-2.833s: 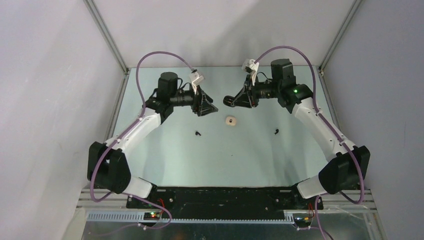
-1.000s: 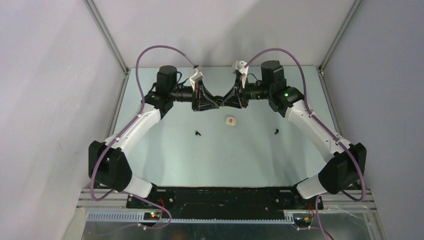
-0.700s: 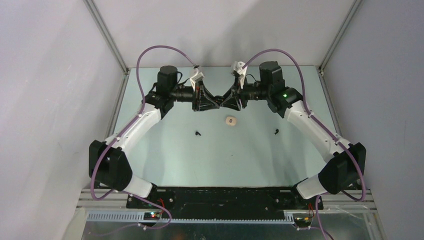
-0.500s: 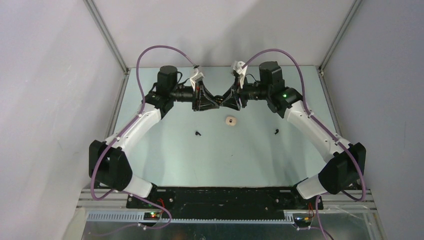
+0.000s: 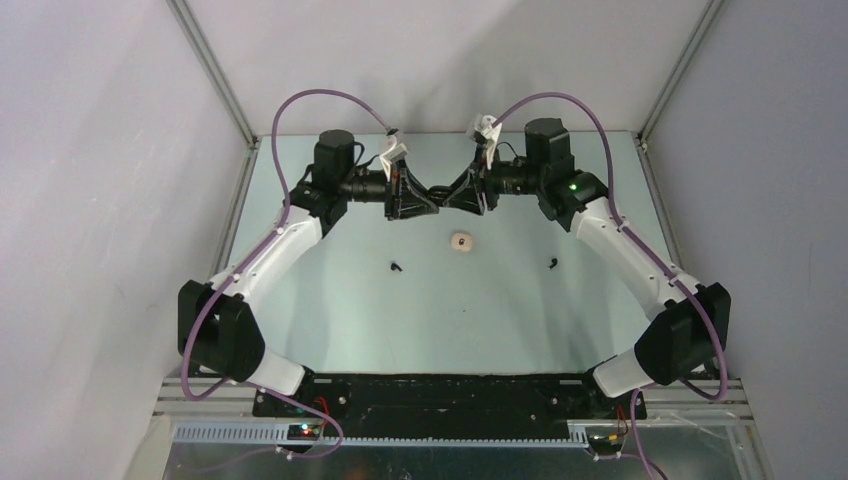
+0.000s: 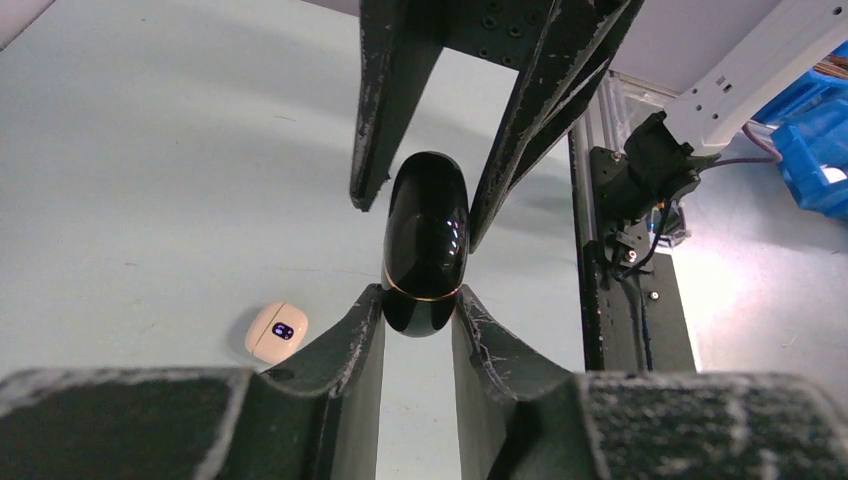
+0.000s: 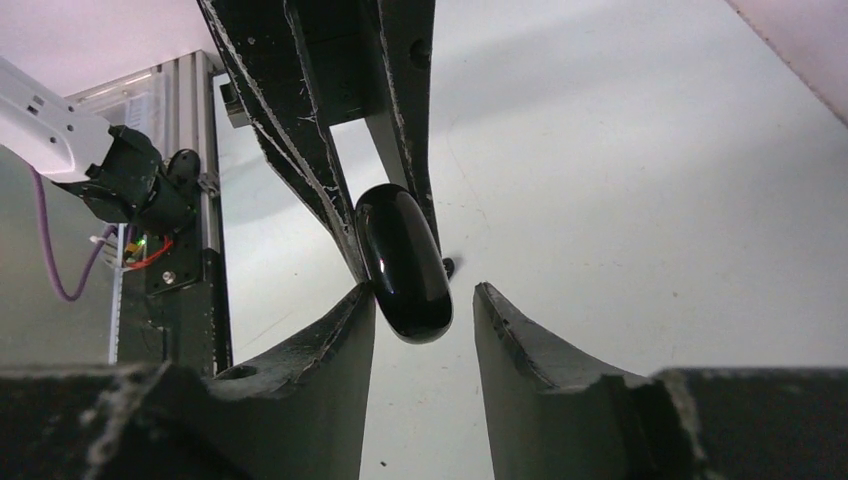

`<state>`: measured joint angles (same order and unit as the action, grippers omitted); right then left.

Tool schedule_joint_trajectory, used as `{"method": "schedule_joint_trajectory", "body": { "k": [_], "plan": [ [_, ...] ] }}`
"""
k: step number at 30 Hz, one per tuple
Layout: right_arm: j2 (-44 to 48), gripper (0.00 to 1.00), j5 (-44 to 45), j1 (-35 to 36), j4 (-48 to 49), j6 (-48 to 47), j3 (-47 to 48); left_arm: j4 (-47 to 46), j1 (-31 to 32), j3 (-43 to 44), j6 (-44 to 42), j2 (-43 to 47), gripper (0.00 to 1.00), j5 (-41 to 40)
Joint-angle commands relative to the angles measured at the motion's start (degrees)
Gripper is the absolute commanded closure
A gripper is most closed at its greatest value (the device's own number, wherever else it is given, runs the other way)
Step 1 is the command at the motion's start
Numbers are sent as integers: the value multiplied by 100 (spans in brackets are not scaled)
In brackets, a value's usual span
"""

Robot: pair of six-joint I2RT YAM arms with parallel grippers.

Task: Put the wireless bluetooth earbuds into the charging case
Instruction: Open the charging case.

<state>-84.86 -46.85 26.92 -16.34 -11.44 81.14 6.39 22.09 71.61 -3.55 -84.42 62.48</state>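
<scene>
Right gripper (image 7: 425, 297) now wider, slack around charging case (image 6: 425, 240); left gripper (image 6: 418, 303) tight on it.

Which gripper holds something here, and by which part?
The left gripper pinches the black case by one end; the right gripper stands open around the other end.

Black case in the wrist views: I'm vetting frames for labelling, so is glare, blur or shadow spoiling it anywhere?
Left wrist view: the black case is sharp, with small white glints on its glossy shell. Right wrist view: a thin highlight runs down its side, and the table behind is washed pale. Top external view: it is too small to judge.
</scene>
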Motion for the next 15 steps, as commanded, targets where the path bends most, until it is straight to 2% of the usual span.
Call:
{"method": "schedule_joint_trajectory", "body": {
  "k": [1,3,8,10,13,15],
  "plan": [
    [-70,61,-92,-158,381,169,261,-74,51,229,-144,38,100,277],
    [-65,64,-196,-135,372,180,229,-69,50,230,-129,40,100,274],
    [-17,48,-346,68,140,-222,200,-70,51,235,-50,17,100,276],
    [1,47,-325,148,121,-288,200,-74,51,245,-12,-7,100,300],
    [-29,53,-315,219,161,-308,238,-76,55,256,20,-31,100,293],
    [-56,61,-307,230,162,-316,270,-76,52,254,24,-38,100,287]
  ]
}}
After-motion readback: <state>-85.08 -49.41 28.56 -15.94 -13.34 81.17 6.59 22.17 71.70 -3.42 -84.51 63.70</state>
